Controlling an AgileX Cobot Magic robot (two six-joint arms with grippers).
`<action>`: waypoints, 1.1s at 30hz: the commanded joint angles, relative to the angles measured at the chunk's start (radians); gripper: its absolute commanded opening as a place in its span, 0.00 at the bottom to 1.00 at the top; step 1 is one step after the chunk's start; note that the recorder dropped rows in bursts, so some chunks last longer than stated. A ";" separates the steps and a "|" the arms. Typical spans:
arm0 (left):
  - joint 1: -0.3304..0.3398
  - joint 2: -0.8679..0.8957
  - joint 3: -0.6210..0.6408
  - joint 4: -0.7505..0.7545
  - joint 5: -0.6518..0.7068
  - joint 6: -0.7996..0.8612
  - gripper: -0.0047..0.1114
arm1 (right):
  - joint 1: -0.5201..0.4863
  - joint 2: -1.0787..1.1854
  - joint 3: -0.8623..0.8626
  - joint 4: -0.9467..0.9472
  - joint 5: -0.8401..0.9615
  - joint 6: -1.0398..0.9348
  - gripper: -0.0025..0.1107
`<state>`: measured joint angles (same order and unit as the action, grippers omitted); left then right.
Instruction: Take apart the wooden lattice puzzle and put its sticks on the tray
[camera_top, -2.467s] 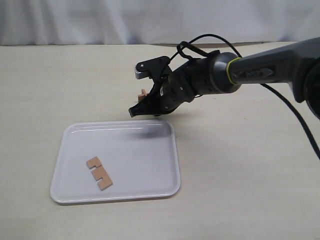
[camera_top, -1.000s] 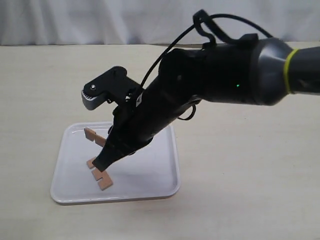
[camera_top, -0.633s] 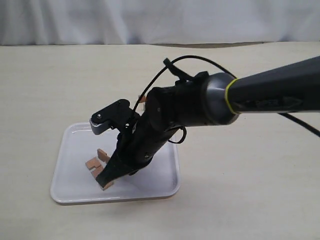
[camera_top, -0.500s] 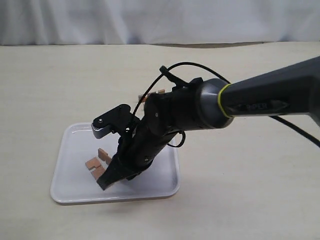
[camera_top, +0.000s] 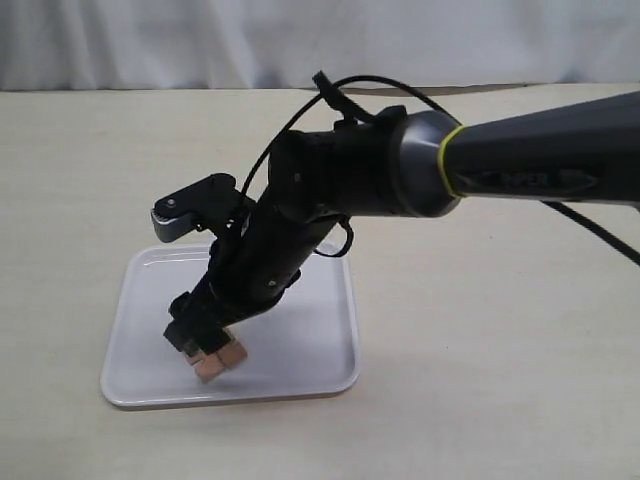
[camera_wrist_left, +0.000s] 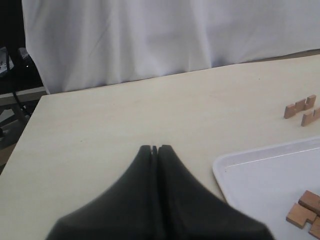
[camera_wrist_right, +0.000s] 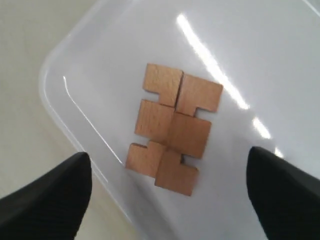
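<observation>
Two notched reddish-brown sticks (camera_wrist_right: 175, 127) lie flat side by side on the white tray (camera_wrist_right: 260, 60), near one corner. My right gripper (camera_wrist_right: 169, 155) hangs just above them, open, its dark fingers (camera_wrist_right: 50, 200) wide apart and holding nothing. In the exterior view this gripper (camera_top: 198, 338) is low over the tray (camera_top: 315, 345) and partly covers the sticks (camera_top: 225, 362). Two more sticks (camera_wrist_left: 300, 106) of the puzzle lie close together on the table beyond the tray (camera_wrist_left: 255, 175); the arm hides them in the exterior view. My left gripper (camera_wrist_left: 154, 148) is shut and empty, off the tray.
The black right arm (camera_top: 380, 180) with its looped cable stretches across the table from the right. A white curtain (camera_top: 300, 40) closes the back. The beige table edge (camera_wrist_left: 30, 115) shows in the left wrist view.
My right gripper carried a stick from the table down onto the tray, set it beside the first stick and opened. Both sticks now lie together.
</observation>
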<state>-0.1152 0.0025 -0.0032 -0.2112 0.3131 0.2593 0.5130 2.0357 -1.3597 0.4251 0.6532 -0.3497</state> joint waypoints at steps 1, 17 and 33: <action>0.010 -0.002 0.003 -0.002 -0.009 0.005 0.04 | 0.001 -0.032 -0.056 -0.148 0.047 0.087 0.72; 0.010 -0.002 0.003 -0.002 -0.009 0.005 0.04 | -0.278 0.055 -0.170 -0.530 -0.032 0.500 0.84; 0.010 -0.002 0.003 -0.002 -0.009 0.005 0.04 | -0.280 0.234 -0.372 -0.448 0.005 0.393 0.99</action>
<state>-0.1152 0.0025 -0.0032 -0.2112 0.3131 0.2593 0.2354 2.2678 -1.7238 -0.0266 0.6516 0.0450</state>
